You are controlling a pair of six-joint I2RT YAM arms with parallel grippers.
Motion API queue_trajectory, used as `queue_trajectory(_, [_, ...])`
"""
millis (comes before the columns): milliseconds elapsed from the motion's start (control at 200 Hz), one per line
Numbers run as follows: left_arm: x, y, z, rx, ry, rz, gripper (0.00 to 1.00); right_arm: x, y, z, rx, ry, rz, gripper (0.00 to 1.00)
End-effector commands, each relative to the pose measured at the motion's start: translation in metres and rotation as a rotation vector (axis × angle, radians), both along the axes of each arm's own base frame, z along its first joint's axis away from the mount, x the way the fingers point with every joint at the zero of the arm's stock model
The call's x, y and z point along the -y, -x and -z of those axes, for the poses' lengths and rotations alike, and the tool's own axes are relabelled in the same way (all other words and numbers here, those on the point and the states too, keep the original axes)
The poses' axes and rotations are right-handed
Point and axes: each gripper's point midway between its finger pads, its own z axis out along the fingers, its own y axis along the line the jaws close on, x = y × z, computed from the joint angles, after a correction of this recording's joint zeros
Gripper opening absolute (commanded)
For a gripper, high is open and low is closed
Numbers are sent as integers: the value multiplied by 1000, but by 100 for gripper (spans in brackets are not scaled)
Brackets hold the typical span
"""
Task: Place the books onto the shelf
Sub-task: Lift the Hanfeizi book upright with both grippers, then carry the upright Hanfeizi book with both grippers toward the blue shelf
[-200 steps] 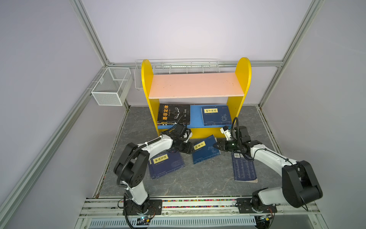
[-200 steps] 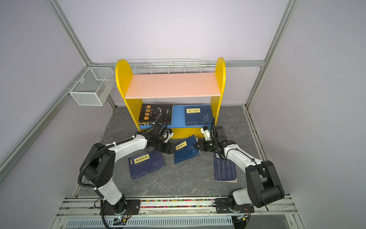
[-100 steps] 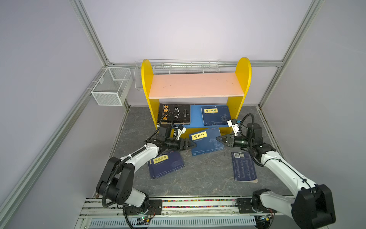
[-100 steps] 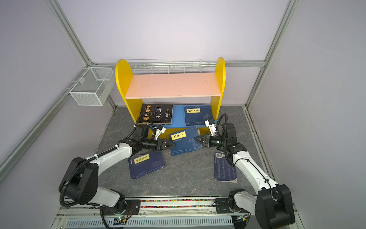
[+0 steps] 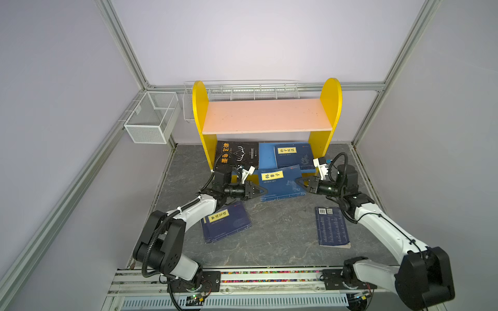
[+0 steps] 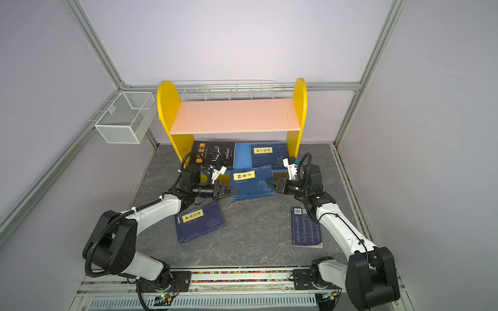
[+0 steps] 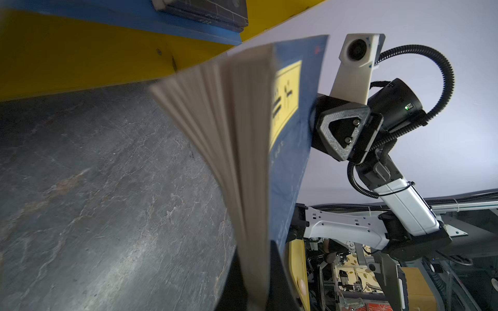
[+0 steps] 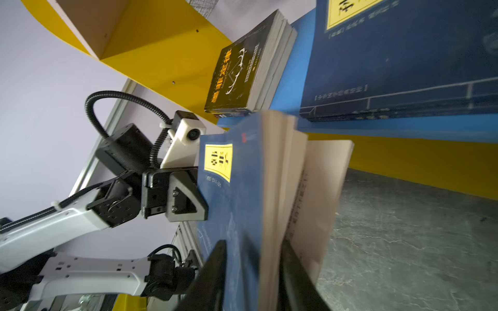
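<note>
A navy book with a yellow label [image 5: 281, 183] [image 6: 252, 183] hangs tilted above the mat in front of the shelf [image 5: 331, 107] [image 6: 300, 107]. My left gripper [image 5: 265, 190] [image 7: 257, 269] is shut on its left edge, with the pages fanning out. My right gripper [image 5: 297, 181] [image 8: 253, 247] straddles the right edge with its jaws open, one finger clear of the cover. On the shelf's blue lower board [image 5: 265, 156] lie a black book [image 5: 237, 156] and a navy book [image 5: 292, 156]. Two navy books [image 5: 225, 222] [image 5: 332, 226] lie on the mat.
A white wire-mesh box basket [image 5: 151, 118] hangs on the left wall frame. A long white wire rack [image 5: 242, 88] runs behind the shelf top. The pink upper board [image 5: 265, 115] carries nothing. Aluminium posts stand at the back corners.
The navy book has risen off the mat toward the shelf front. My left gripper has shut on its left edge, and my right gripper's jaws have opened.
</note>
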Motion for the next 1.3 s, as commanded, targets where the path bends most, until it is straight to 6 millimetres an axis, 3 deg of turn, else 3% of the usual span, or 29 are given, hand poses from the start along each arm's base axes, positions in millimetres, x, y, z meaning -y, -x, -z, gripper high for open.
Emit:
queue_trajectory(0, [2, -3, -44, 131, 92, -11, 0, 16, -6, -6, 25, 60, 112, 67])
queue_trajectory(115, [1, -2, -56, 172, 119, -18, 0, 26, -8, 2, 4, 95, 154, 72])
queue_trajectory(290, [0, -3, -64, 207, 139, -27, 0, 20, -5, 6, -13, 60, 112, 70])
queue_trajectory(460, [0, -9, -61, 217, 135, -54, 0, 3, -1, -12, 28, -55, 21, 44])
queue_trajectory(645, [0, -20, -54, 231, 116, -105, 0, -16, 8, -32, 82, -112, -70, 36])
queue_trajectory(820, [-1, -26, -56, 243, 114, -138, 0, -22, 8, -35, 105, -106, -70, 15])
queue_trajectory(885, [-2, -29, -53, 234, 97, -158, 15, -19, 7, -36, 120, -88, -50, 13])
queue_trajectory(950, [-4, -33, -50, 217, 75, -188, 39, -13, 4, -37, 129, -77, -19, 11])
queue_trajectory(1025, [-7, -36, -48, 206, 56, -214, 57, -5, 0, -41, 141, -90, 14, 9])
queue_trajectory(1105, [-8, -37, -49, 203, 51, -222, 62, 0, -5, -47, 157, -111, 35, 9])
queue_trajectory(1295, [-7, -36, -46, 191, 44, -218, 60, -1, -12, -65, 189, -155, 33, 8])
